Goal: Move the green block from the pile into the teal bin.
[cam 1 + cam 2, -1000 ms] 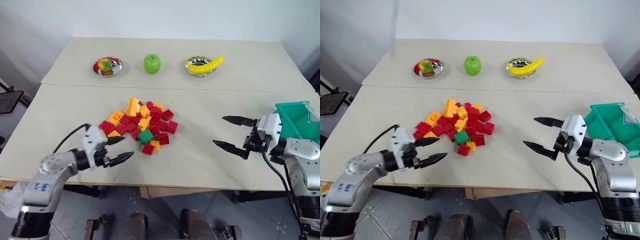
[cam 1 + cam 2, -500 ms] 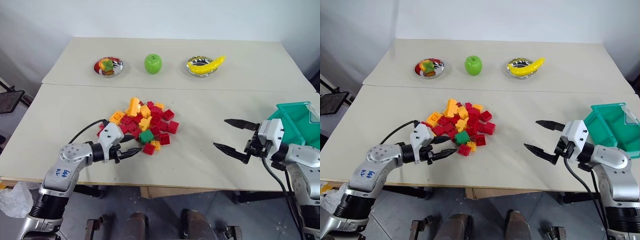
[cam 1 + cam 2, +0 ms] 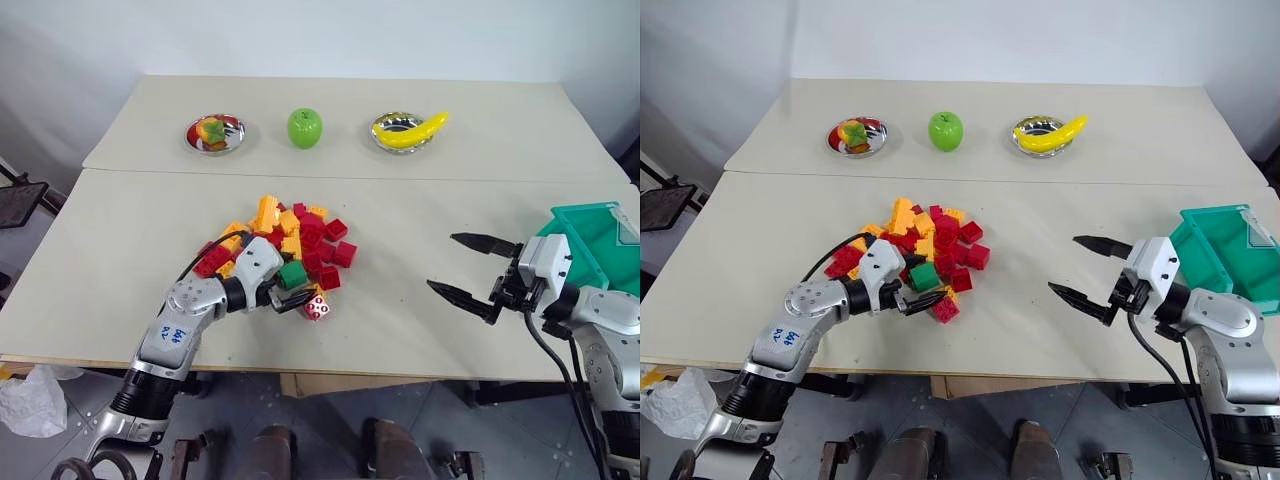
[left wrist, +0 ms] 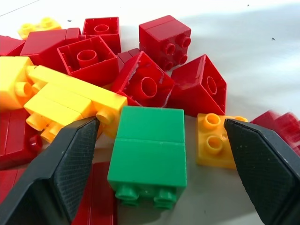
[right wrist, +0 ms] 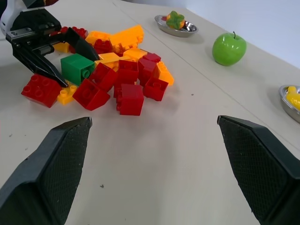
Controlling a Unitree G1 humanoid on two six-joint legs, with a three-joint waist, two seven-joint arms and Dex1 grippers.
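Observation:
The green block (image 4: 149,157) lies on its side at the near edge of the pile (image 3: 285,235) of red, yellow and orange bricks. My left gripper (image 4: 161,124) is open and straddles it, one finger (image 4: 70,159) on each side with a gap to the block. From the right wrist, the green block (image 5: 77,68) sits between those black fingers (image 5: 44,65). My right gripper (image 3: 443,262) hangs open and empty above the table, just left of the teal bin (image 3: 600,235) at the table's right edge.
A red brick (image 3: 317,307) lies loose in front of the pile beside my left gripper's near finger. On the far table stand a steel bowl of toy fruit (image 3: 214,132), a green apple (image 3: 304,127) and a banana in a bowl (image 3: 408,130). Bare tabletop (image 3: 390,290) separates pile and bin.
My left gripper moved right and forward into the pile's near edge, and its fingers now flank the green block. A red brick there got pushed toward the front. The right arm kept still.

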